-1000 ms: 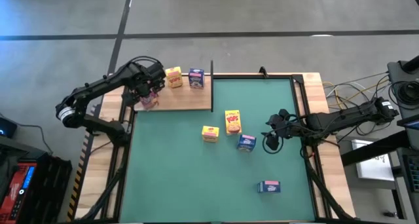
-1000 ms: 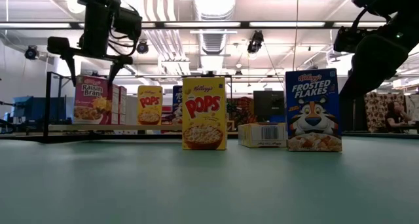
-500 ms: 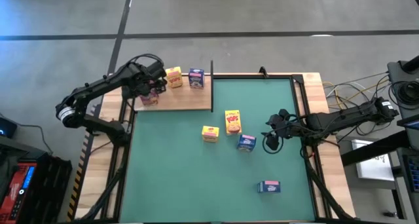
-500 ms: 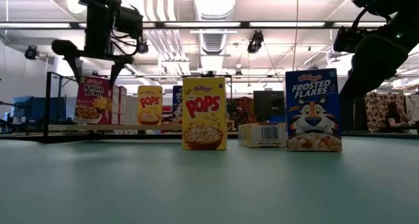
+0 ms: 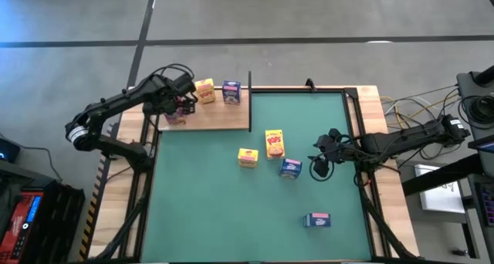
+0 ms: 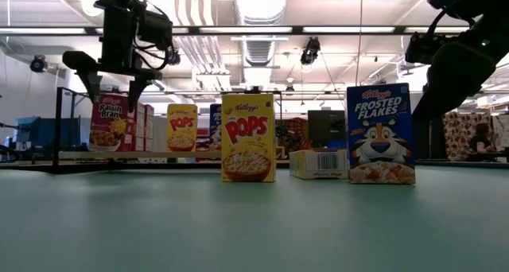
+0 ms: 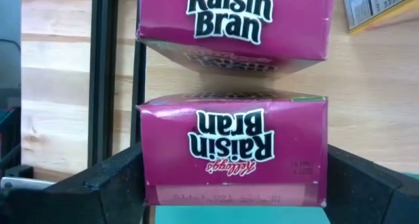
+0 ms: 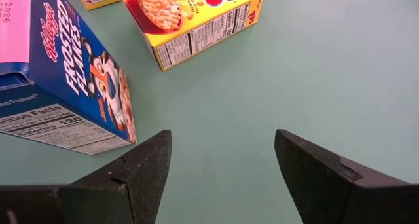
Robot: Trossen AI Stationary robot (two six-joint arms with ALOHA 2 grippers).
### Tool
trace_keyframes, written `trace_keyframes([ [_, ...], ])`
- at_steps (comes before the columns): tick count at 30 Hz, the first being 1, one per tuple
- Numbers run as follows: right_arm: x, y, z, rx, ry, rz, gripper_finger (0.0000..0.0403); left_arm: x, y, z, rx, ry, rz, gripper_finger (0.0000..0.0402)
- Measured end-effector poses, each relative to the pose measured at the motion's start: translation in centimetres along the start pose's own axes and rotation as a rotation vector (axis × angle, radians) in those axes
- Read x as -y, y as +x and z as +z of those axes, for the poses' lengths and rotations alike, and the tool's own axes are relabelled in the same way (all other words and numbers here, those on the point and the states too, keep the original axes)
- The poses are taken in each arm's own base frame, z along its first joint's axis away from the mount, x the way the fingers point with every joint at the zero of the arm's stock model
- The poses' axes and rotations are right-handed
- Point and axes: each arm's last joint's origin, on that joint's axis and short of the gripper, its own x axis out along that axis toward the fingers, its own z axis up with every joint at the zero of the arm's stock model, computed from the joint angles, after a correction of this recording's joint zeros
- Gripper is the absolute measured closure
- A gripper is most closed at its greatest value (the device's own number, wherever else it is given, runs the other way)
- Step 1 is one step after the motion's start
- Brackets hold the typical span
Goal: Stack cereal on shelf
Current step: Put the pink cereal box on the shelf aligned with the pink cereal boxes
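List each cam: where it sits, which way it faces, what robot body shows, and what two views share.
High: overhead, straight down on the green mat; both arms show, left gripper over the shelf, right gripper over the mat.
Low: table height, level across the mat; arms hang in from above.
Left wrist: looks down on a Raisin Bran box gripped between its jaws.
Right wrist: faces the mat, jaws open and empty.
Shared: low and right wrist both show the Frosted Flakes box and Pops box.
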Motion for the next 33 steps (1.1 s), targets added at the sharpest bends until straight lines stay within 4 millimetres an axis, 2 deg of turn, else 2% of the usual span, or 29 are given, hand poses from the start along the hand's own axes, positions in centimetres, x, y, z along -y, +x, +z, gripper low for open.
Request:
trace_keyframes([
  [12, 0.0, 0.0, 0.0, 0.0, 0.0, 0.0, 0.0142, -0.26, -0.11, -0.21, -0.012, 0.084, -0.013, 0.0058],
  [20, 0.0, 0.0, 0.0, 0.0, 0.0, 0.0, 0.0142, -0.7, -0.45, -0.45, -0.021, 0.06, -0.022, 0.0058],
  [29, 0.01, 0.0, 0.0, 0.0, 0.0, 0.0, 0.0142, -0.64, 0.31, -0.71, -0.016, 0.055, -0.029, 0.0058],
  [33, 0.0, 0.0, 0.0, 0.0, 0.0, 0.0, 0.0142, -0.66, 0.2, -0.72, -0.013, 0.057, -0.047, 0.0041],
])
